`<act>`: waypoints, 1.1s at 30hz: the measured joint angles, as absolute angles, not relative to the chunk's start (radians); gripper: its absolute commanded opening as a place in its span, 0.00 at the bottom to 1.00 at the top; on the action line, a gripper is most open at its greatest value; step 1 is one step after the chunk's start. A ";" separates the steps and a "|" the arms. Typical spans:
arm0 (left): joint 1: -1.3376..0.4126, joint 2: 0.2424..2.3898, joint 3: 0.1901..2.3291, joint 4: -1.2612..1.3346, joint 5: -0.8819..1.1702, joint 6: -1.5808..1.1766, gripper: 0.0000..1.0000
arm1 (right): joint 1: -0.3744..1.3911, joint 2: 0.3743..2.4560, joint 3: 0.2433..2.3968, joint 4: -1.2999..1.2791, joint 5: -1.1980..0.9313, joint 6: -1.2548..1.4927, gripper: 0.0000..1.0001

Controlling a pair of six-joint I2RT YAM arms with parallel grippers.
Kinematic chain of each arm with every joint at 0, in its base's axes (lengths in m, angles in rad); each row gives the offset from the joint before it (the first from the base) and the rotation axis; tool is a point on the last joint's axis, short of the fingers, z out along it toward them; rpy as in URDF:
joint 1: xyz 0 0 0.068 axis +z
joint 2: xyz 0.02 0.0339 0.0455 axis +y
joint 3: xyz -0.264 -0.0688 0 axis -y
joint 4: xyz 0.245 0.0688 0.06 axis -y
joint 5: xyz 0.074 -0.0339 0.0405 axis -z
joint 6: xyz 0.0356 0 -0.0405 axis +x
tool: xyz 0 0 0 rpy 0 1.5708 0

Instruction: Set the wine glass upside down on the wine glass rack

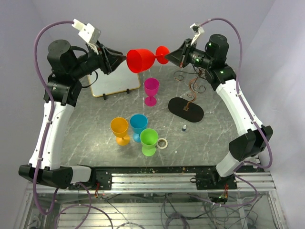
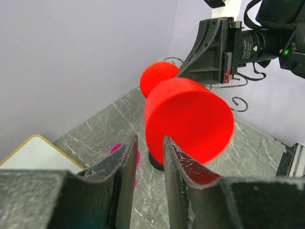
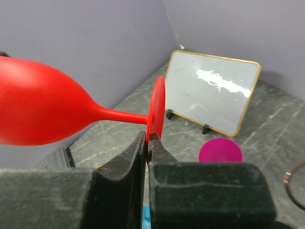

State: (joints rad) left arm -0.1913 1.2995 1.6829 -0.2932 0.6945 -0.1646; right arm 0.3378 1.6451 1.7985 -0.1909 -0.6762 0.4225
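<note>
A red wine glass (image 1: 140,59) hangs on its side in the air at the back of the table, bowl to the left, foot to the right. My right gripper (image 1: 170,56) is shut on the edge of its round foot (image 3: 156,107); in the right wrist view the bowl (image 3: 43,109) sticks out to the left. My left gripper (image 1: 119,61) is at the bowl's rim with its jaws apart. In the left wrist view the bowl (image 2: 188,119) lies just beyond my gripper's tips (image 2: 150,138). The dark wire wine glass rack (image 1: 190,81) stands below my right gripper on a black oval base (image 1: 186,109).
A magenta goblet (image 1: 151,90) stands under the red glass. Orange (image 1: 120,130), blue (image 1: 138,126) and green (image 1: 148,140) goblets cluster at the front with a tape ring (image 1: 162,143). A framed white board (image 1: 114,81) leans at the back left.
</note>
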 measured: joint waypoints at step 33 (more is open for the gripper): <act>-0.191 1.226 1.547 -0.461 0.522 0.070 0.86 | 0.006 1.451 2.022 -0.441 0.008 -0.174 0.00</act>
